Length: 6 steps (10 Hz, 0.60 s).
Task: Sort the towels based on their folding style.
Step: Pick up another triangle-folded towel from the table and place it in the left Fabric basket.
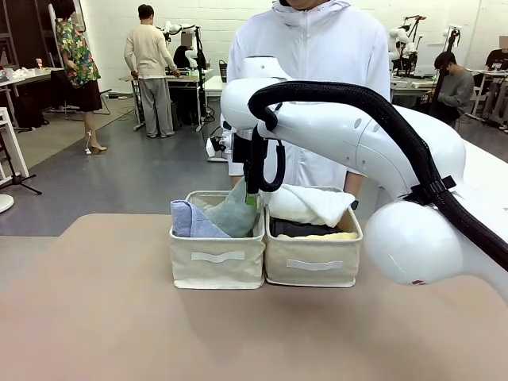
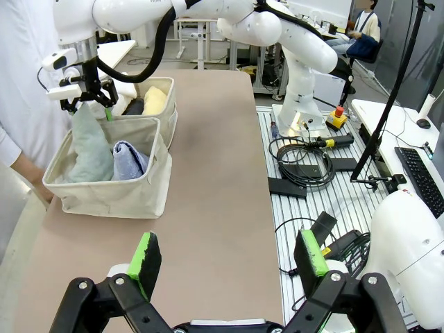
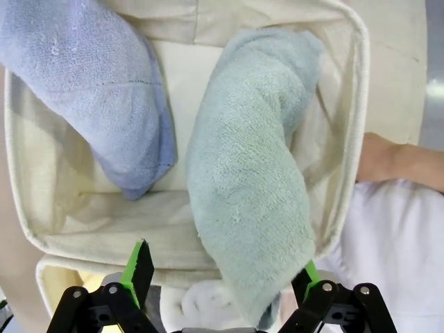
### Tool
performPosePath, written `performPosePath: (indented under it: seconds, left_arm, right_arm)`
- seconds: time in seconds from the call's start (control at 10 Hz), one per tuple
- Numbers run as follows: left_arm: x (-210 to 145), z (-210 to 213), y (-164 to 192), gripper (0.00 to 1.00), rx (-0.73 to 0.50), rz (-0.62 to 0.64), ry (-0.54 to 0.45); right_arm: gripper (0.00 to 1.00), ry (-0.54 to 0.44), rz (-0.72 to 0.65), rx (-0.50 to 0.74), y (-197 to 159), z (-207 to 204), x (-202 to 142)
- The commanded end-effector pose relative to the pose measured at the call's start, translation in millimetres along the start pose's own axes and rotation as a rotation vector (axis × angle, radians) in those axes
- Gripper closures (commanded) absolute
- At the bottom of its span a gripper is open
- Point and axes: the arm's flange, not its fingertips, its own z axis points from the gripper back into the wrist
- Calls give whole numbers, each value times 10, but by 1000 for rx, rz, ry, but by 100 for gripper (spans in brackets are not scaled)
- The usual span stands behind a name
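Two beige bins stand side by side. The left bin (image 1: 218, 266) (image 2: 111, 198) (image 3: 55, 229) holds a folded light blue towel (image 1: 189, 221) (image 2: 130, 158) (image 3: 90, 83) and a folded sage-green towel (image 1: 232, 213) (image 2: 90, 149) (image 3: 243, 187). In the right bin (image 1: 313, 266) (image 2: 166, 104) lie a rolled white towel (image 1: 309, 205), a dark grey one (image 1: 298, 228) and a yellow one (image 1: 329, 236) (image 2: 154, 99). My right gripper (image 1: 252, 194) (image 2: 87, 94) (image 3: 223, 270) hangs open just above the green towel, whose near end lies between the spread fingers. My left gripper (image 2: 229, 260) is open over bare table, well away from the bins.
A person in a white jacket (image 1: 317, 48) stands at the far edge right behind the bins, with a hand (image 3: 388, 156) close to the left bin's rim. The tabletop (image 1: 119, 333) in front of the bins is bare. Cables and another robot base (image 2: 305, 132) lie beside the table.
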Motion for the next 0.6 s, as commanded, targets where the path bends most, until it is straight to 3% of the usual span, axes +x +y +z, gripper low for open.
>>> performPosePath:
  seconds: [0.0, 0.5]
  left_arm:
    - [-4, 10, -4, 0, 7, -27, -16]
    - [-4, 10, -4, 0, 7, -27, -16]
  right_arm:
    - [0, 11, -13, -58, 510, 56, -280]
    - [0, -67, -51, -190, 1251, 344, -853]
